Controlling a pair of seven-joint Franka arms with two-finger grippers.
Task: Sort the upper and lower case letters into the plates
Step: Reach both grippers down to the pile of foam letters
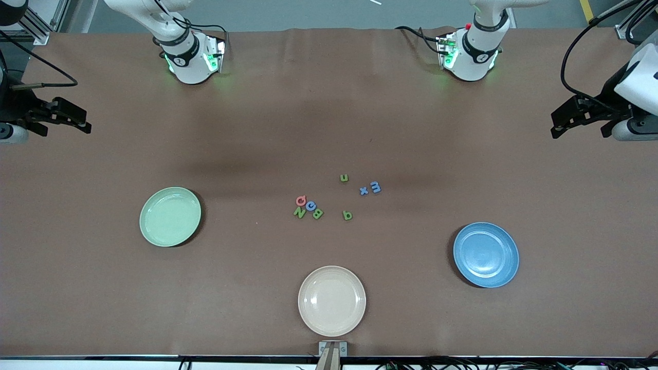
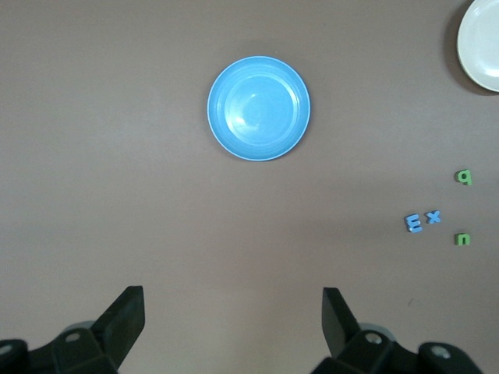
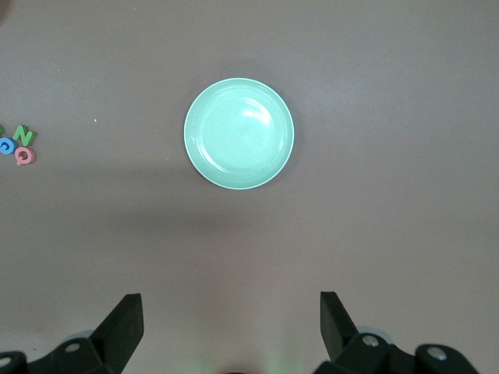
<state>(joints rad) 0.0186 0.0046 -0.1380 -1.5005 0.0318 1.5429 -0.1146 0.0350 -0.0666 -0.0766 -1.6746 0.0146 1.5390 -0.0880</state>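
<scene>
My left end effector [image 2: 234, 323] hangs wide open and empty over the bare brown worktop [image 1: 329, 103] at its own end, and my right end effector [image 3: 231, 323] does the same at the other; both arms wait. The round mint green plate [image 1: 170, 216] and round blue plate [image 1: 486, 254] lie well apart, with small coloured letters [image 1: 308, 207] scattered between them

cream plate [image 2: 482, 45]: cut by left wrist view's edge | green letter [image 3: 1, 131]: cut off, unreadable in right wrist view
</scene>
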